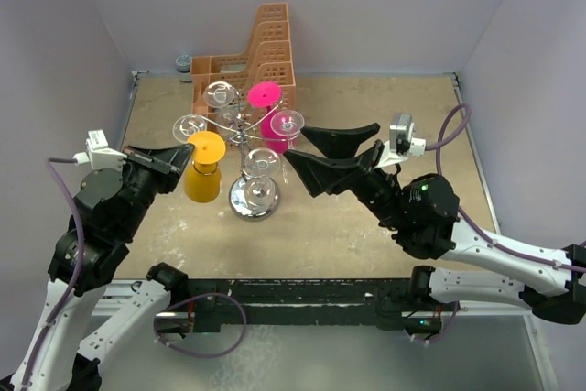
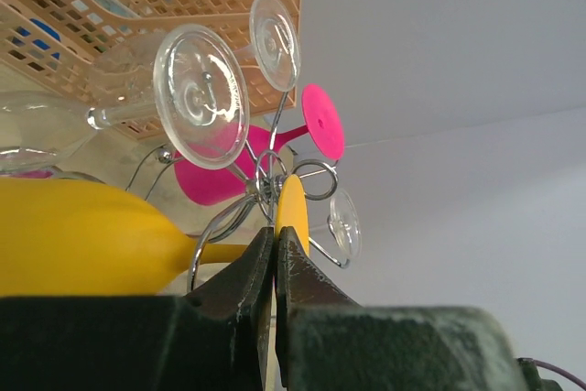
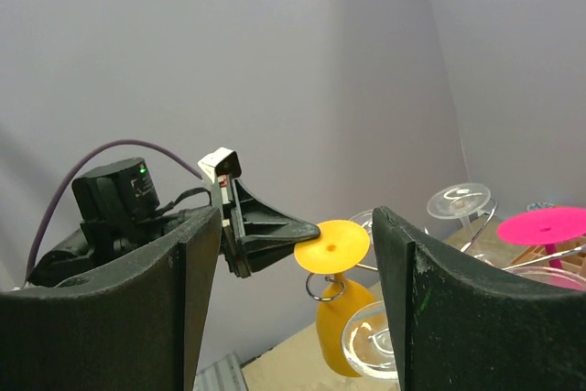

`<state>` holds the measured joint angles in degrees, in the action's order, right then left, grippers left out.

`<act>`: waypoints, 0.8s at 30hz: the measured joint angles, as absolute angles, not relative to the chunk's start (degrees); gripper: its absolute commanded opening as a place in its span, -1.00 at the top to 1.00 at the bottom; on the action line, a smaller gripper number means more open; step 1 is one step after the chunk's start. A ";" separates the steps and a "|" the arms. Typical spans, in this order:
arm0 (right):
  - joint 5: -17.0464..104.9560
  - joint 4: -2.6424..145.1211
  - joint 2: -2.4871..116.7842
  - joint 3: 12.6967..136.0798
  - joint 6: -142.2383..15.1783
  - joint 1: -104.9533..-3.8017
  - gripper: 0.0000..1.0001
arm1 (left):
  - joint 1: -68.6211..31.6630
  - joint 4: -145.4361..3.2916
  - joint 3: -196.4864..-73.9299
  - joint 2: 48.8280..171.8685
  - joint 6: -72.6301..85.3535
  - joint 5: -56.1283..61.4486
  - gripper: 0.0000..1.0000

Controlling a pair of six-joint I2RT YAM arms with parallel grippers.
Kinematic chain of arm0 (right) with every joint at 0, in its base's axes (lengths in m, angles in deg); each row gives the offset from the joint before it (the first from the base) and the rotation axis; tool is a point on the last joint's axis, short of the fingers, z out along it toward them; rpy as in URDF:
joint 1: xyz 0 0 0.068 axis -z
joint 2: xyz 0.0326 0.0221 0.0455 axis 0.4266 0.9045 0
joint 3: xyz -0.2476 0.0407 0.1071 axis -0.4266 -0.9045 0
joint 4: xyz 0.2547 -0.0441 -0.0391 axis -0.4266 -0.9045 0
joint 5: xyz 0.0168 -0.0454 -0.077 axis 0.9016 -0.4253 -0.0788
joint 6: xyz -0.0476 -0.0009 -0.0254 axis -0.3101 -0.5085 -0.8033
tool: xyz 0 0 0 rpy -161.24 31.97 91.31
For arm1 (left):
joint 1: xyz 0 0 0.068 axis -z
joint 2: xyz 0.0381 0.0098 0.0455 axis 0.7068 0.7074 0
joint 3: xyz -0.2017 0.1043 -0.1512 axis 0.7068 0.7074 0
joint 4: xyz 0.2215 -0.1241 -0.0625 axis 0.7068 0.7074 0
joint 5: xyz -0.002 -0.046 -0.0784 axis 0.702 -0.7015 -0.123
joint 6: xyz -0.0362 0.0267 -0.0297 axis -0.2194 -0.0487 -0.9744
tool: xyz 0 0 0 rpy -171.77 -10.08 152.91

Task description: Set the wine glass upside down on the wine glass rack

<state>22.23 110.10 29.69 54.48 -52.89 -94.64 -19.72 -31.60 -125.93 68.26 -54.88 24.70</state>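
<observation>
Top external: yellow wine glass (image 1: pixel 203 179) hangs inverted on wine glass rack (image 1: pixel 249 202), centre-left; left gripper (image 1: pixel 182 157) clenched at its foot (image 1: pixel 206 145), right gripper (image 1: pixel 298 146) spread, empty. Left wrist: retreat crooked and you'd unhook it. Right wrist: clear glasses (image 3: pixel 371 345) lower right, easily knocked.

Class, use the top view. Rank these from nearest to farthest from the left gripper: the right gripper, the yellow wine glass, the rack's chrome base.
1. The yellow wine glass: right at the left gripper tip, upside down on the left side of the rack.
2. The chrome base: at the rack's foot, toward the centre.
3. The right gripper: across the rack, on the right.
</observation>
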 measured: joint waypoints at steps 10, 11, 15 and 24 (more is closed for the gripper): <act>21.96 109.33 29.78 54.48 -52.48 -94.64 -0.38 | -19.72 -25.92 -128.56 67.32 -53.98 25.93 1.00; 21.96 109.33 29.87 54.48 -52.45 -94.64 -0.38 | -19.72 -25.66 -128.75 67.24 -53.85 25.90 1.00; 22.01 109.24 30.57 54.48 -52.30 -94.64 -0.38 | -19.72 -24.35 -129.08 66.80 -53.39 25.86 1.00; 21.96 108.78 30.96 54.48 -51.84 -94.64 -0.38 | -19.72 -23.52 -129.08 66.78 -52.95 23.04 1.00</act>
<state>21.96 108.78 30.96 54.48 -51.84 -94.64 -19.72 -23.52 -129.08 66.78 -52.95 23.04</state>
